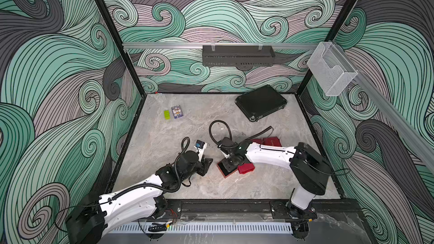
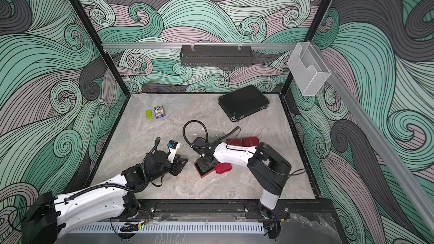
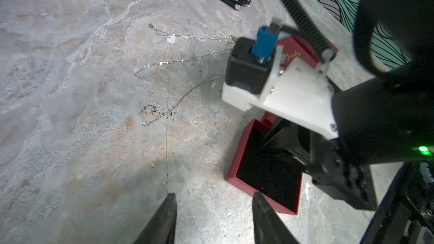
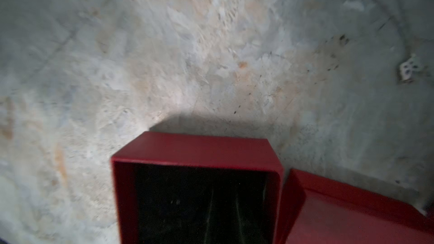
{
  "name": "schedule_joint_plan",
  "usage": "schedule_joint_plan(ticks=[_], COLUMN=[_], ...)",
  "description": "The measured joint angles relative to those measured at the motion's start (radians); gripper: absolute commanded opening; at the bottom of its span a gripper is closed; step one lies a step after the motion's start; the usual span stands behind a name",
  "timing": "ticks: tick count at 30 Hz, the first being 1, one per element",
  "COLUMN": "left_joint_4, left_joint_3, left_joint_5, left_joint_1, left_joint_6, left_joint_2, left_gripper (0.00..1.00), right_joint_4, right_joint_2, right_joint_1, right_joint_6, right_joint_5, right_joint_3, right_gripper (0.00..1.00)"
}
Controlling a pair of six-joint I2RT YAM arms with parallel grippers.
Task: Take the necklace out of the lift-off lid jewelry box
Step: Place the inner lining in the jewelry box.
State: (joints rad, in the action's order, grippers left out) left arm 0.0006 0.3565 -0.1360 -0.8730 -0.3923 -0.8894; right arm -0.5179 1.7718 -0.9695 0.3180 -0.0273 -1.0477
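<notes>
Open red box (image 4: 199, 147), black inside

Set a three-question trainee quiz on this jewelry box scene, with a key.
1. True or false: the lid sits on the red box that the right gripper reaches into.
2. What does the left gripper hold? A) a chain B) the lid C) nothing
3. Fill in: inside, the red box is ___.
Key: 1 false, the lid lies beside the red box; 2 C; 3 black.
</notes>
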Motion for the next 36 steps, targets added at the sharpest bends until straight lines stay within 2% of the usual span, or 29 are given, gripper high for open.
schedule_joint_plan(ticks=[8, 15, 19, 24, 32, 36], left_joint_4=[-0.018, -0.017, -0.017, -0.017, -0.018, -0.026], left_joint_3=[-0.005, -0.008, -0.010, -0.010, -0.010, -0.010], left_joint_5=[-0.013, -0.013, -0.014, -0.014, -0.014, -0.014], left_joint_1=[0.000, 0.000, 0.000, 0.000, 0.000, 0.000], left_joint_6=[0.000, 0.000, 0.000, 0.000, 0.000, 0.000], left_joint_2=[0.005, 0.001, 0.001, 0.001, -0.006, -0.011], left_gripper=[0.51, 0.51, 0.51, 0.51, 0.51, 0.53], right_joint_4=[0.002, -0.069, -0.108, -0.136, -0.130, -0.125], right_joint_2=[0.003, -0.108, -0.119, -0.100, 0.016, 0.019], right_joint_1=[0.000, 0.000, 0.000, 0.000, 0.000, 0.003], right_joint_6=[0.005, 0.004, 0.004, 0.003, -0.005, -0.005], right_joint_5=[0.002, -0.012, -0.018, -0.010, 0.024, 0.048], right_joint_3=[-0.018, -0.024, -0.040, -0.040, -0.052, -0.057], right_gripper=[0.16, 0.17, 0.17, 0.17, 0.17, 0.20])
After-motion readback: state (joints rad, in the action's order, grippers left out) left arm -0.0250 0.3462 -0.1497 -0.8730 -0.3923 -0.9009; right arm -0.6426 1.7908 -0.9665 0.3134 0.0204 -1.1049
